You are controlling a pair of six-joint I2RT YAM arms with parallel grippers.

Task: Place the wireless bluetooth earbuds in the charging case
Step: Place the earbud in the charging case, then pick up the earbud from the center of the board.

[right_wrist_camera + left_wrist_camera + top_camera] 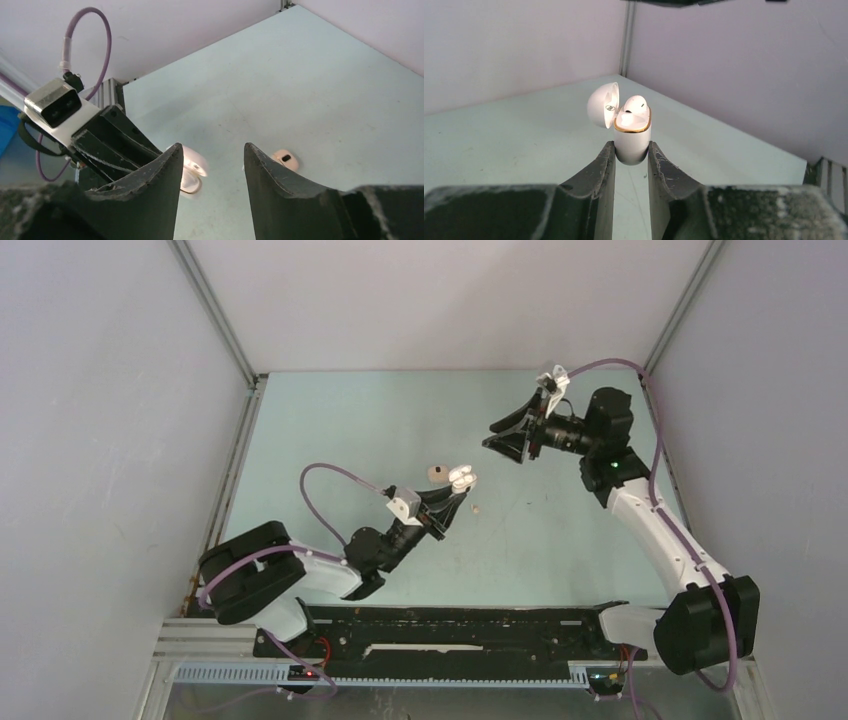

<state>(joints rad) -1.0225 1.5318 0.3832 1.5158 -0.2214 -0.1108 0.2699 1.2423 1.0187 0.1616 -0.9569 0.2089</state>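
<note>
White charging case (632, 135) stands upright, pinched at its base by the left gripper (631, 148), lid tipped back and one white earbud (634, 104) seated at the rim. The right gripper (211, 147) hangs off to the side, fingers parted and empty. A tan rounded piece (285, 158), bud or case I cannot tell, lies on the table just past one of its fingertips, likely nearer that arm.

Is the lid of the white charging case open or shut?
Open: the lid stands tilted back beside the white charging case, and a white earbud shows in the uncovered top.
</note>
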